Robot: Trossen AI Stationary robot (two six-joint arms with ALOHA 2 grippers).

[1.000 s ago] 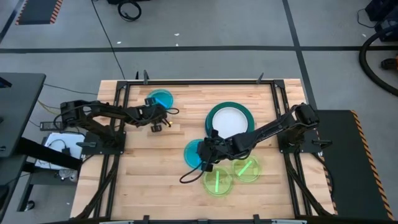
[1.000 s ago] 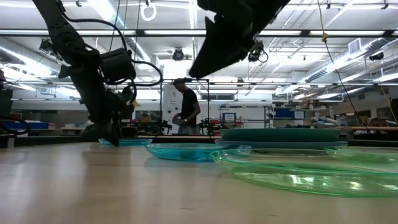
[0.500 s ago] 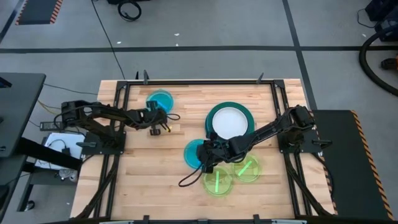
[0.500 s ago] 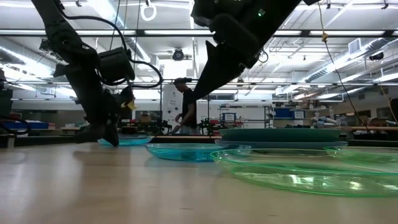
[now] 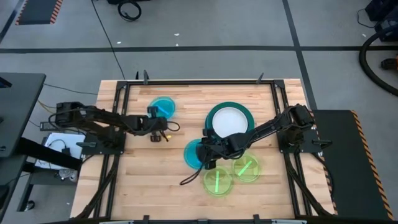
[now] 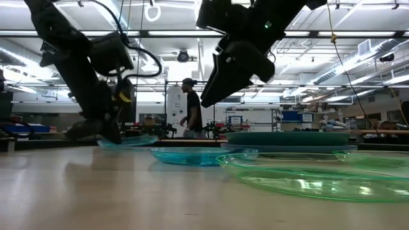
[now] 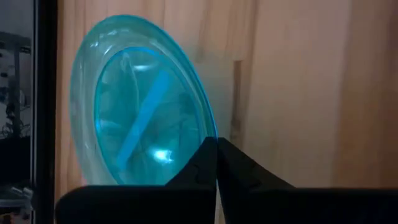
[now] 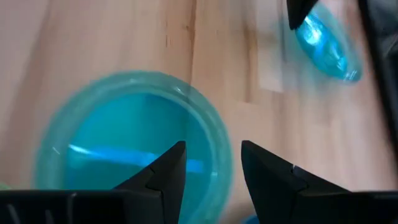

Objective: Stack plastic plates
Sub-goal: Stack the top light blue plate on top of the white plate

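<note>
Wooden table [image 5: 143, 180] with plates spread around. Our right gripper [image 8: 210, 163] hovers fingers apart over the near cyan plate [image 5: 194, 152], rim between them. Left gripper [image 7: 217, 163], fingers pinched together, holds and moves the far cyan plate [image 5: 161, 104] by its rim.

Near cyan plate [image 5: 194, 152] partly hidden under the right gripper [image 5: 208, 163] from above, far cyan plate [image 8: 328, 38] blurred in the right wrist view, teal plate [image 6: 287, 137] seen edge-on at table height.
</note>
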